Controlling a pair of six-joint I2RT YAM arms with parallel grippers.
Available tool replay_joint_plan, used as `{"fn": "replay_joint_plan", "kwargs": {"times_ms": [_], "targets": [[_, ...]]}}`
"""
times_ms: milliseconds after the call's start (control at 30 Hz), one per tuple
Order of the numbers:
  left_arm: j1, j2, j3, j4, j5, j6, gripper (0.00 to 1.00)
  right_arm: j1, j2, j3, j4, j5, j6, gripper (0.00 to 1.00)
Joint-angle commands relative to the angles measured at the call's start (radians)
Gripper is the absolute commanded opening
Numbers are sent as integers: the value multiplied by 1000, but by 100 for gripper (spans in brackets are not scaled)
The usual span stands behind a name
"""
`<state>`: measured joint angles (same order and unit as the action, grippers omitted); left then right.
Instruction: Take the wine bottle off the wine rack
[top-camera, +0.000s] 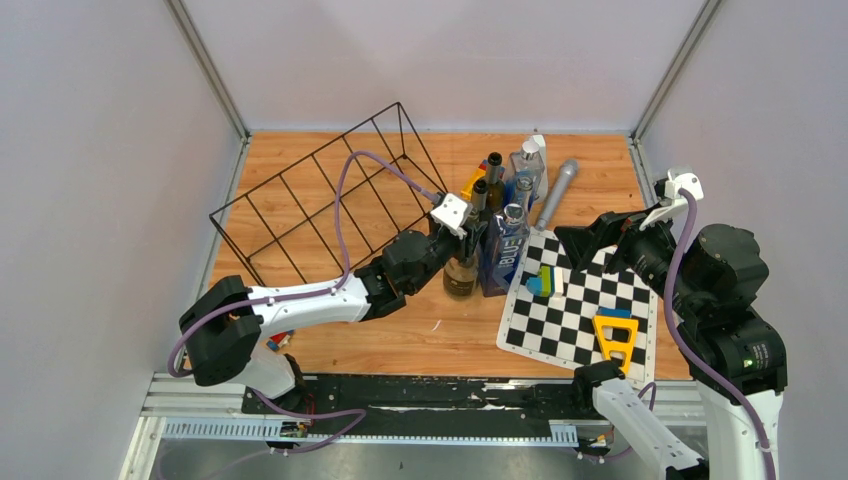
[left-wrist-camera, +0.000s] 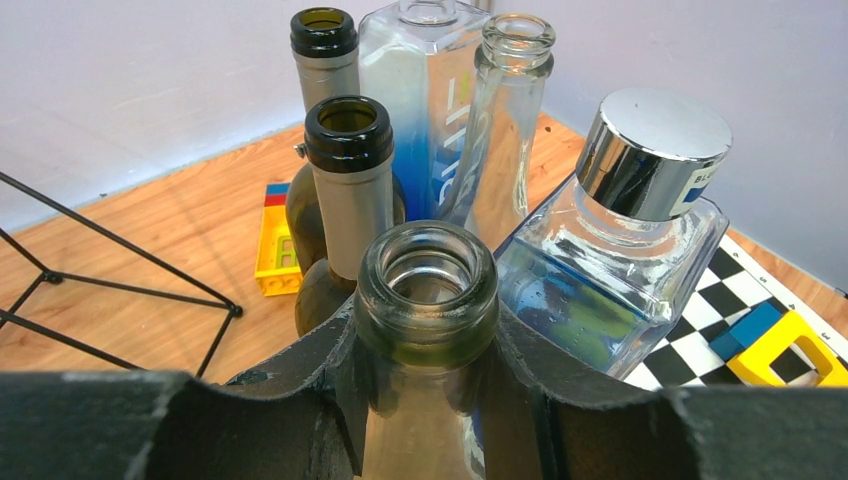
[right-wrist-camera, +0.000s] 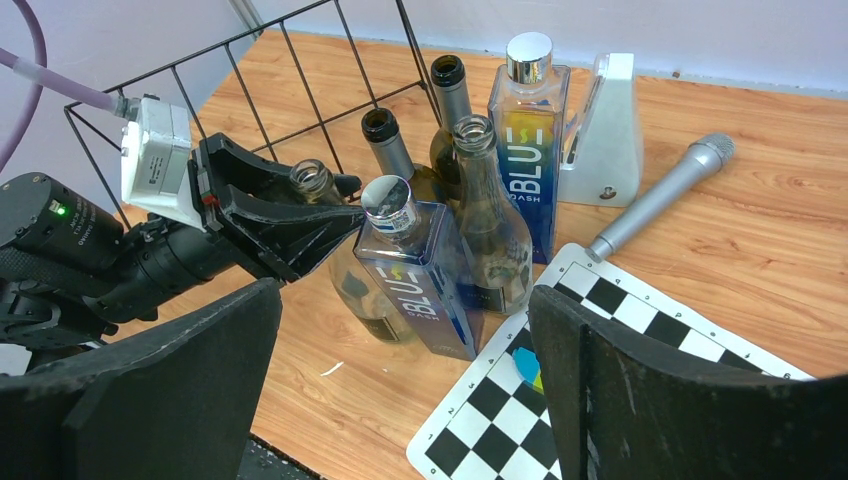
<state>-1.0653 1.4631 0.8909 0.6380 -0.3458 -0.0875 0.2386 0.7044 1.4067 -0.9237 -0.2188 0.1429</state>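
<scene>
Six or so slots of the wine rack hold no bottle. The wine bottle is off it, upright just right of the rack and apparently base down on the worktop, beside a cluster of other bottles. My left gripper has its jaws narrow, clamped round the neck just under the lip. The right gripper hangs further right of the rack, jaws wide, holding nothing. I judge release is the step in hand. I want the base flat first, then a gentle opening and a straight retreat toward the rack, because the blue square bottle crowds the other side.
</scene>
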Motion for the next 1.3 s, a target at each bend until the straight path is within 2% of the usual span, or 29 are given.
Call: {"fn": "replay_joint_plan", "kwargs": {"times_ms": [0, 133, 433, 533, 767, 1267], "targets": [[-5, -30, 36, 250, -30, -19, 10, -5, -3, -2, 24, -7, -22, 95], [-5, -34, 22, 250, -28, -21, 22, -5, -4, -2, 24, -8, -25, 96], [-10, -24, 0, 243, -15, -42, 34, -5, -3, 3, 22, -8, -30, 95], [-12, -21, 5, 217, -16, -47, 42, -5, -5, 5, 22, -10, -33, 96], [-12, -15, 6, 179, -11, -57, 54, -5, -7, 3, 20, -9, -37, 96], [-12, -34, -2, 127, -63, -57, 71, -5, -10, 1, 19, -10, -36, 95]]}}
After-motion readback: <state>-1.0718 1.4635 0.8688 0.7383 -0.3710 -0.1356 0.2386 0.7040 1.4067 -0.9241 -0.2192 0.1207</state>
